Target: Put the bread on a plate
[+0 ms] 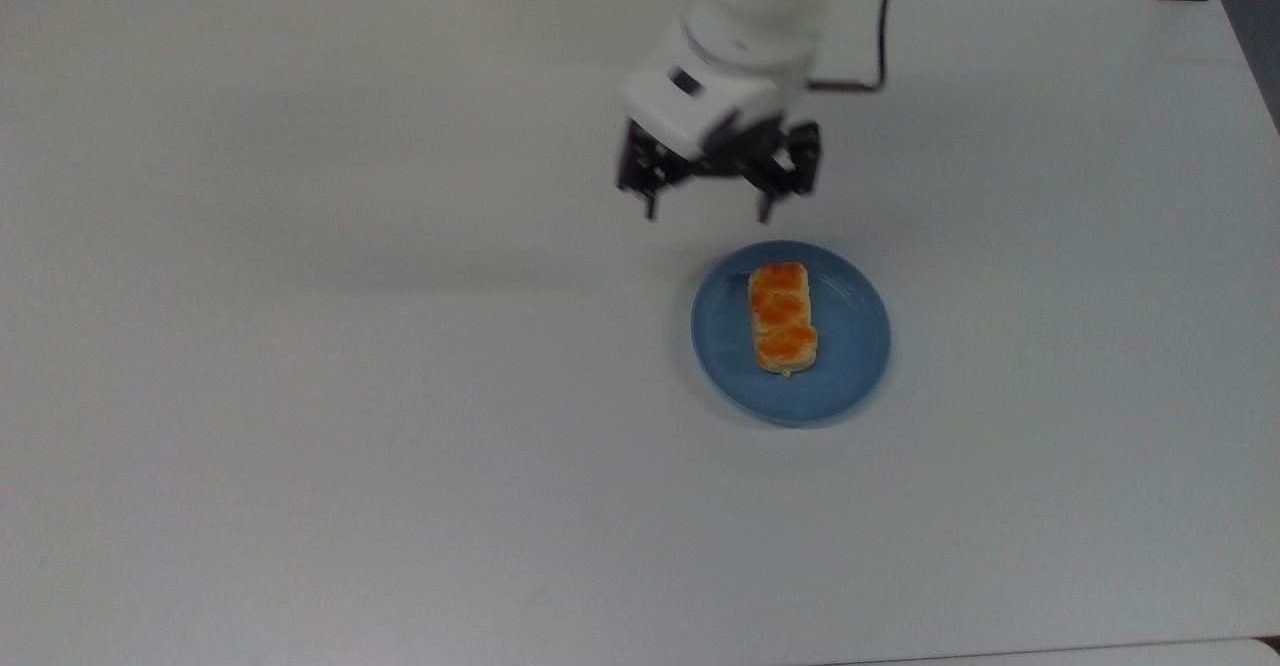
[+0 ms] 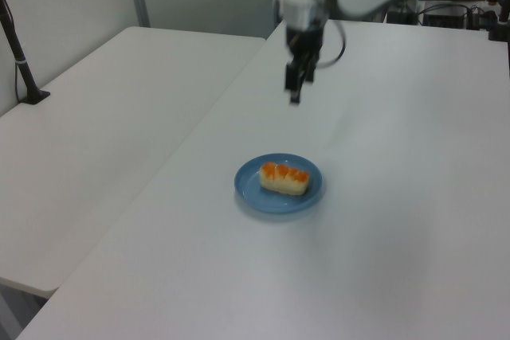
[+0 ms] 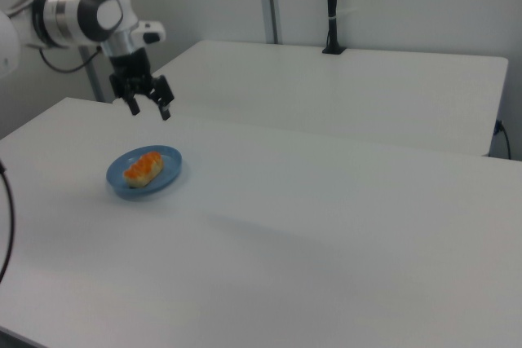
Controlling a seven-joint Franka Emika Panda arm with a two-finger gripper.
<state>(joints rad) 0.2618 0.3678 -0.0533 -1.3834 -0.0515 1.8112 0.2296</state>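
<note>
From the top view I count one bread, one plate and one claw on my white desk; the bread lies flat inside the light-blue plate, its three orange-brown bumps facing up, running lengthwise toward the top view's top and slightly toward the plate's left side. My claw hangs above the bare desk beyond the plate's upper edge, apart from both, its two black fingers spread wide with nothing between them. In the left view I again see one bread resting on one plate, with the claw raised well above the desk and off behind the plate. In the right view the single bread sits on the plate near the right view's left, and the claw hangs above and behind it, fingers parted and empty. I can read no writing or labels on anything.
</note>
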